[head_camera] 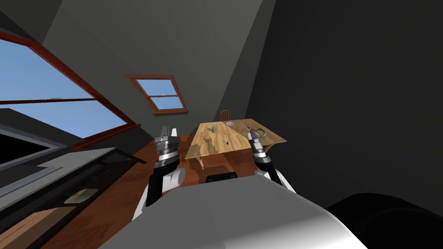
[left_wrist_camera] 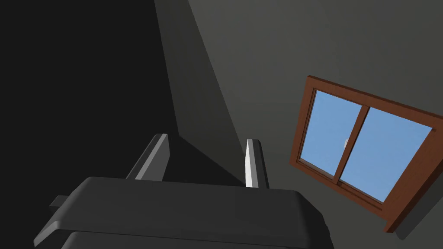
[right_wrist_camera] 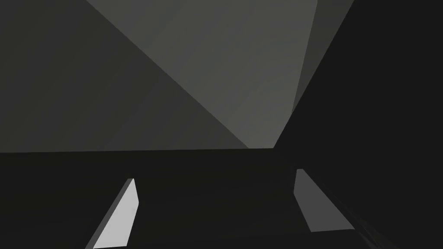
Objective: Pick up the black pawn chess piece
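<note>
The left jaws are standing open, their fingers parted with nothing between them, and they are pointing up and away from the work. The right jaws are gaping wider, blades spread and likewise holding nothing, also aimed upward. In the head view both arms are raised in front of the chest, one to each side of the wooden bench, which is lying ahead across a stretch of wooden floor. The black pawn is standing near the middle of the bench top's front edge, apart from everything else: a green cup and a white dish are sitting further back, a ring-shaped thing is lying toward the right-hand edge, and a chair is showing behind the far side. The step in hand looks like the approach, since neither arm is over the pawn yet. To do it well, the robot is probably best closing on the near edge first, then tipping one wrist down so its camera is looking at the pawn before any descent. The right arm appears the nearer choice. The pawn is small and likely to topple, so the jaws should be coming straight down with one finger on each side of it, open throughout, and closing gently low on its body.
</note>
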{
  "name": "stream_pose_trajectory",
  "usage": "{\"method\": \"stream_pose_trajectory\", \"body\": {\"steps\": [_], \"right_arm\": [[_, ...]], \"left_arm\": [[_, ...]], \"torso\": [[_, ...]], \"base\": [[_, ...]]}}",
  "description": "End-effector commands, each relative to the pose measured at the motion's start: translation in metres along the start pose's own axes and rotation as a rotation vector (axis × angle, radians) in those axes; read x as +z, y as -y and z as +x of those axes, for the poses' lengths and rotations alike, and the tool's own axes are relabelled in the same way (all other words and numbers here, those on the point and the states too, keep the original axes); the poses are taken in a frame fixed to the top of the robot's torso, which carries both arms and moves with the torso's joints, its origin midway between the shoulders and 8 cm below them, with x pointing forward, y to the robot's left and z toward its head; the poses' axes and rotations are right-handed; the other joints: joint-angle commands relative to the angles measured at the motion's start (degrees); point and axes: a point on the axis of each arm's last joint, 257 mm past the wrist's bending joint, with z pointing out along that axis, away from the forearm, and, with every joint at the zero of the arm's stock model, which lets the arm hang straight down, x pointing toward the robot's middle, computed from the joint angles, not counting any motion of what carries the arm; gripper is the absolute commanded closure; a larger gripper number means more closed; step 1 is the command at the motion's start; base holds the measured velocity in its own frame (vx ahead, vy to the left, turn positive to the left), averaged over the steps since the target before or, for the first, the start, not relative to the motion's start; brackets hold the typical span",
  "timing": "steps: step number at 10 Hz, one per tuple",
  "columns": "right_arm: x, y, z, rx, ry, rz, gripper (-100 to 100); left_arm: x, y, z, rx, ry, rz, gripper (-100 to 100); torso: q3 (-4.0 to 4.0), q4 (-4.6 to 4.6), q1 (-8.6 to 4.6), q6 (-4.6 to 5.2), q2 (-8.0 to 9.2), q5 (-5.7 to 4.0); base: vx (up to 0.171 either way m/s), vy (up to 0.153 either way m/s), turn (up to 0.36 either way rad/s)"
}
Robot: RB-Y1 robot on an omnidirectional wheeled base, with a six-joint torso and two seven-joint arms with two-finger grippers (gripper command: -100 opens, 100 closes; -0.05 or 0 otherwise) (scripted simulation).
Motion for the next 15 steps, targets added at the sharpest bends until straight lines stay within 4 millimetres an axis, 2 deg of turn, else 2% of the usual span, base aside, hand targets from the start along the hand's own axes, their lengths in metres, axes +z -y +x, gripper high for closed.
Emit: {"method": "stream_pose_trajectory", "body": {"steps": [1,2,5,6,10,11,12,13,15], "right_arm": [[-0.020,0.033,0.009,-0.031,-0.059,0.102,-100],[-0.020,0.033,0.009,-0.031,-0.059,0.102,-100],[-0.071,0.094,0.022,-0.092,-0.172,0.308,-100],[-0.071,0.094,0.022,-0.092,-0.172,0.308,-100],[-0.168,0.167,0.028,-0.184,-0.341,0.599,-100],[-0.169,0.167,0.028,-0.183,-0.342,0.601,-100],[-0.197,0.181,0.027,-0.208,-0.388,0.673,-100],[-0.197,0.181,0.027,-0.208,-0.388,0.673,-100],[-0.257,0.204,0.021,-0.260,-0.483,0.812,-100]], "left_arm": [[0.000,0.000,0.000,0.000,0.000,0.000,0],[0.000,0.000,0.000,0.000,0.000,0.000,0],[0.000,0.000,0.000,0.000,0.000,0.000,0],[0.000,0.000,0.000,0.000,0.000,0.000,0],[0.000,0.000,0.000,0.000,0.000,0.000,0],[0.000,0.000,0.000,0.000,0.000,0.000,0],[0.000,0.000,0.000,0.000,0.000,0.000,0],[0.000,0.000,0.000,0.000,0.000,0.000,0],[0.000,0.000,0.000,0.000,0.000,0.000,0]], "torso": [[0.00,0.00,0.00,0.00,0.00,0.00],[0.02,0.00,-0.01,0.00,0.03,-0.01],[0.02,0.01,0.02,0.00,0.04,0.01],[0.03,0.01,0.01,0.01,0.05,0.00],[0.02,0.01,0.00,0.01,0.03,0.00],[0.03,0.01,0.01,0.03,0.05,0.00],[0.02,0.01,0.01,0.07,0.02,0.01],[-0.01,0.00,0.02,0.04,-0.02,0.01],[-0.03,-0.01,0.01,0.02,-0.07,0.01]], "base": [[-0.042,0.000,0.343],[-0.032,-0.003,0.158],[-0.036,0.005,0.391],[-0.029,-0.001,0.127],[-0.038,0.013,0.407],[-0.028,0.014,0.207],[-0.016,0.022,0.310],[-0.010,0.012,0.174],[-0.011,0.019,0.441]]}}
